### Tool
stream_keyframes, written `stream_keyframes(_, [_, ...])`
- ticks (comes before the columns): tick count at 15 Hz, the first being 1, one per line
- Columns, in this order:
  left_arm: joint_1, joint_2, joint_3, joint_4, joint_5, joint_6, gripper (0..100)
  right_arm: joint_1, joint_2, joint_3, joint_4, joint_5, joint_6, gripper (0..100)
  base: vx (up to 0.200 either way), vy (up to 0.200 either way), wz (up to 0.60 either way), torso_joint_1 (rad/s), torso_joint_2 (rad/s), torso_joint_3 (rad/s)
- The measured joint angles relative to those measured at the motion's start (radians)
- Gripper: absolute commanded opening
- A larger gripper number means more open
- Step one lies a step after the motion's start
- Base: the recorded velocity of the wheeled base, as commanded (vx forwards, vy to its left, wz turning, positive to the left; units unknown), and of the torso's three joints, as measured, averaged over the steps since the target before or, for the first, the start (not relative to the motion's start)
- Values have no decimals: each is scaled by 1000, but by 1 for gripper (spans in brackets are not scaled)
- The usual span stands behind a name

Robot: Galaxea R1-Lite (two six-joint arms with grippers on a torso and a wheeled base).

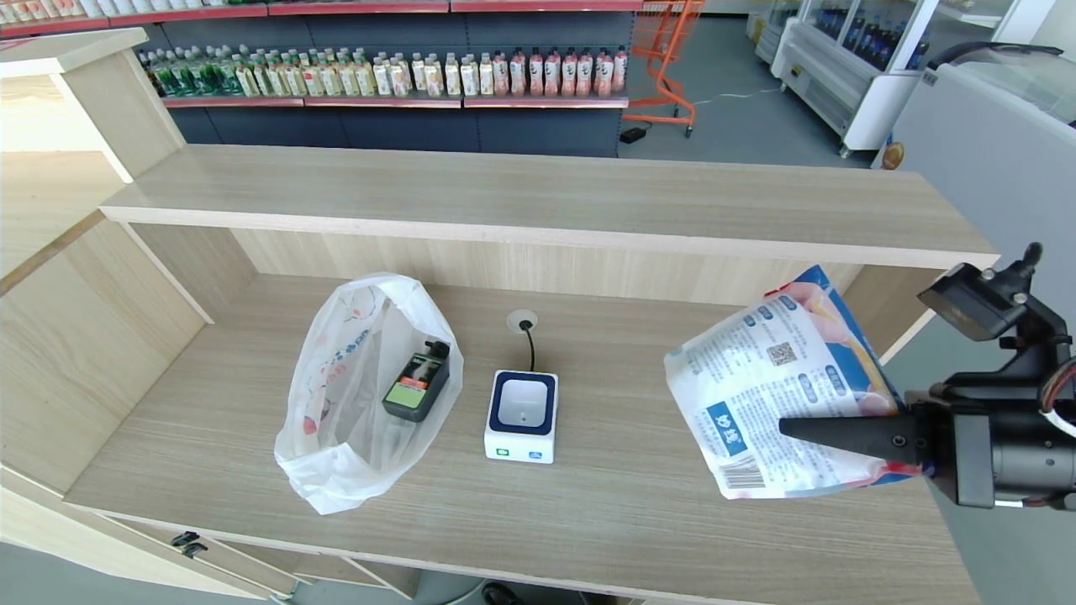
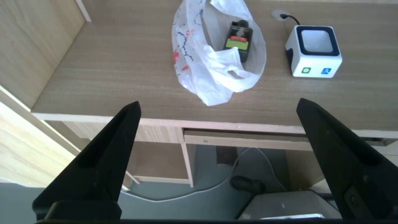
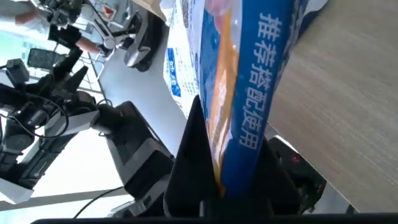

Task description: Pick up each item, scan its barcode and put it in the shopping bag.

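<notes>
Right gripper clamped tight on the blue-and-white snack pouch, which is held above the counter with its barcode corner lowest; well off to that gripper's left sits the scanner; beyond it the shopping bag, mouth open, a dark bottle lying inside; left gripper, fingers spread wide and holding nothing, hovers off the counter's near edge, bag just ahead, scanner ahead to its right.
</notes>
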Motion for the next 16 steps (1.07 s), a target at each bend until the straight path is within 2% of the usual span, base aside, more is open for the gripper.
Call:
stream_keyframes(2, [0,0,0,0,0,0,100,55,-42,3,-1,-8,139,0,0,0,0,0,0,0])
stream_keyframes(3, [0,0,0,0,0,0,100,83,-58,3,-2,-27,164,0,0,0,0,0,0,0])
stream_keyframes(7, [0,0,0,0,0,0,100,155,-87,1,-2,-60,178,0,0,0,0,0,0,0])
stream_keyframes(16, [0,0,0,0,0,0,100,184,-114,0,-1,-62,179,0,0,0,0,0,0,0])
